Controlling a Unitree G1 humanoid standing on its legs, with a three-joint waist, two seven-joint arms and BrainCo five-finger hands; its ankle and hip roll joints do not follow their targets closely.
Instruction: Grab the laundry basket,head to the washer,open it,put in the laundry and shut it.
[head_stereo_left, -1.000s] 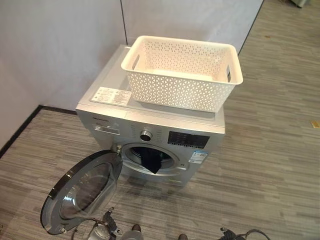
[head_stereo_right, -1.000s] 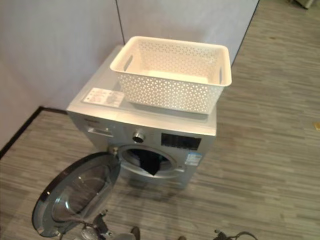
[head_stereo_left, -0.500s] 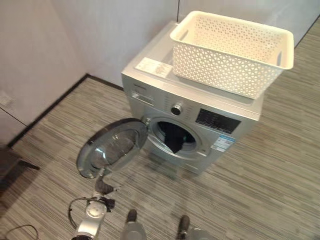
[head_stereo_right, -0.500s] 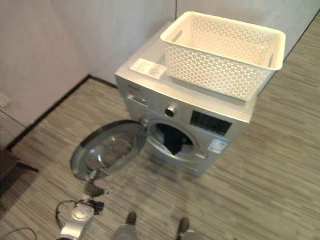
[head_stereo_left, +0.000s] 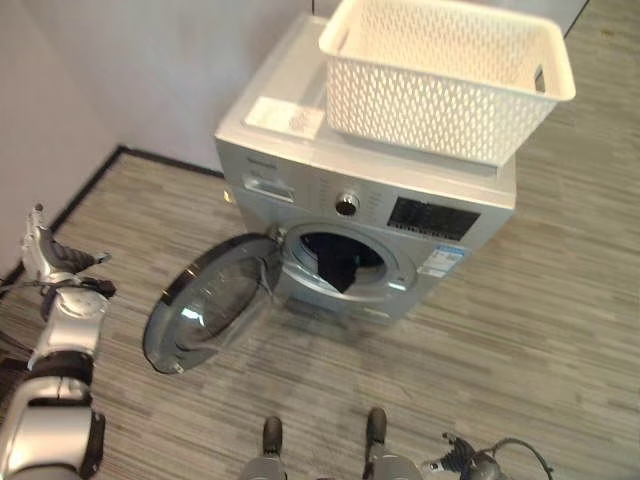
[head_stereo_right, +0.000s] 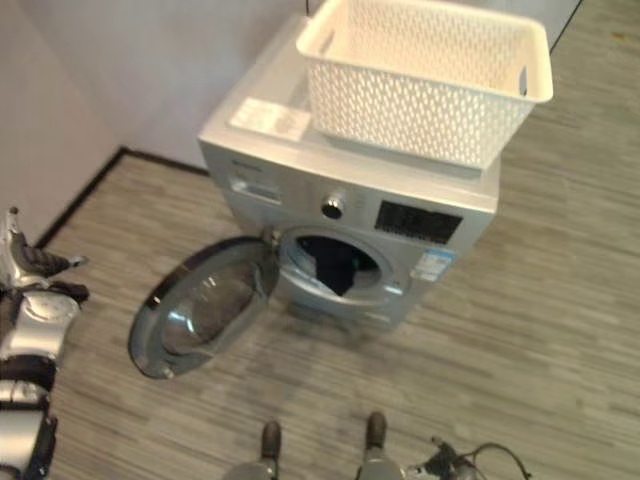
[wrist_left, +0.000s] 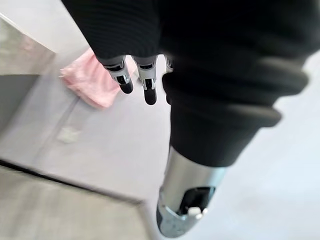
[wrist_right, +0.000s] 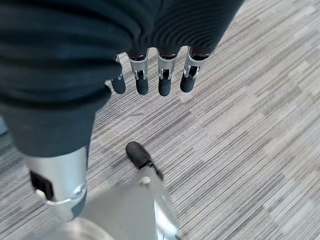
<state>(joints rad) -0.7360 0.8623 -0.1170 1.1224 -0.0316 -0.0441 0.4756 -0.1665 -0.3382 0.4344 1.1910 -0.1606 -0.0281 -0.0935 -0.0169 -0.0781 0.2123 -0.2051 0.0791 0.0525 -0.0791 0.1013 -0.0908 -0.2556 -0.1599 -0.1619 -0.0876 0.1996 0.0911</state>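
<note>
The laundry basket (head_stereo_left: 447, 75), a cream plastic tub with a lattice of small cut-outs and a slot handle in each short wall, sat on the flat top of the washer (head_stereo_left: 365, 215), toward its right and just inside the right front corner. The washer was a silver, box-shaped front loader with a round knob, a dark display panel and a white label sheet (head_stereo_left: 284, 117) lying on its lid beside the basket. Its round door (head_stereo_left: 207, 305), a grey ring around a bulging clear window, stood swung wide to the left, and dark laundry (head_stereo_left: 337, 265) hung at the mouth of the drum. The floor (head_stereo_left: 540, 330) was grey striped planking, meeting pale walls at a dark skirting. The left hand (head_stereo_left: 45, 258) was raised at the left edge, well apart from the door, its fingers (wrist_left: 124, 80) relaxed and holding nothing; a pink cloth (wrist_left: 91, 82) showed past them in its wrist view. The right hand (wrist_right: 150, 70) hung over bare floor, fingers loosely straight and empty. Half a second earlier the left hand had been low in front near the door's rim; the basket, door and laundry kept their places on the washer while the camera shifted.
</note>
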